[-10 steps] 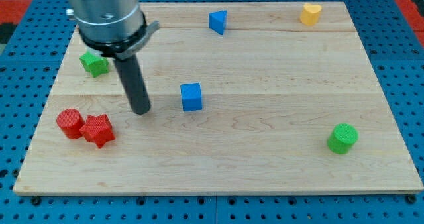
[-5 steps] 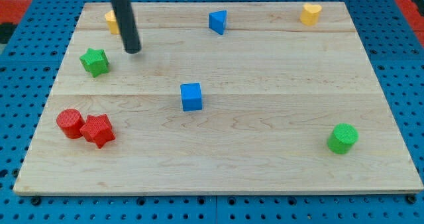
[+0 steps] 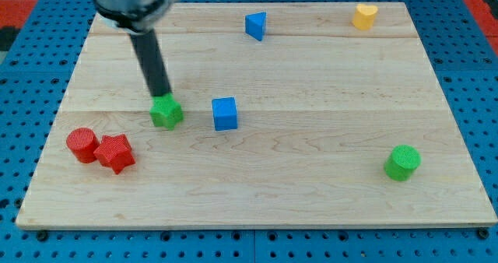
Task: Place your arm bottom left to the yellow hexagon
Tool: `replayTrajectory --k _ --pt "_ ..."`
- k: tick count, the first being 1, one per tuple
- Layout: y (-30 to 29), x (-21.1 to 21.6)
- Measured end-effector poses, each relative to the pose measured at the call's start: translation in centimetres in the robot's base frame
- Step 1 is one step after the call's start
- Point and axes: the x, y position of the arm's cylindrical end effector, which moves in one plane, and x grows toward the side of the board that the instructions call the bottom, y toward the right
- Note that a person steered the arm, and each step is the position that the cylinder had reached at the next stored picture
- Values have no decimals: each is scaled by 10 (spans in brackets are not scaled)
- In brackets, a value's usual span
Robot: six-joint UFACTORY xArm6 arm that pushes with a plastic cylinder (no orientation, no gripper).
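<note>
The yellow hexagon does not show in this view; my arm's body covers the board's top left corner. My tip (image 3: 162, 95) is left of the board's centre. It touches the top edge of the green star (image 3: 166, 112), which lies just below it. The dark rod slants up to the view's top left.
A blue cube (image 3: 224, 113) sits just right of the green star. A red cylinder (image 3: 81, 145) and a red star (image 3: 115, 152) lie at the lower left. A blue triangle (image 3: 255, 25) is at the top middle, a yellow heart-like block (image 3: 364, 15) at the top right, and a green cylinder (image 3: 402, 162) at the lower right.
The tip went up to the top left, beside the yellow hexagon, then came back down to the right. The green star has moved down and right, close to the blue cube.
</note>
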Motion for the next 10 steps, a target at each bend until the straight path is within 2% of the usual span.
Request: replayTrajectory --k 1,2,3,4,5,7,10 --pt "16 31" --pt "-30 29" --pt "-32 53" --pt "44 64" --pt "79 89" --pt "79 44" --pt "113 69"
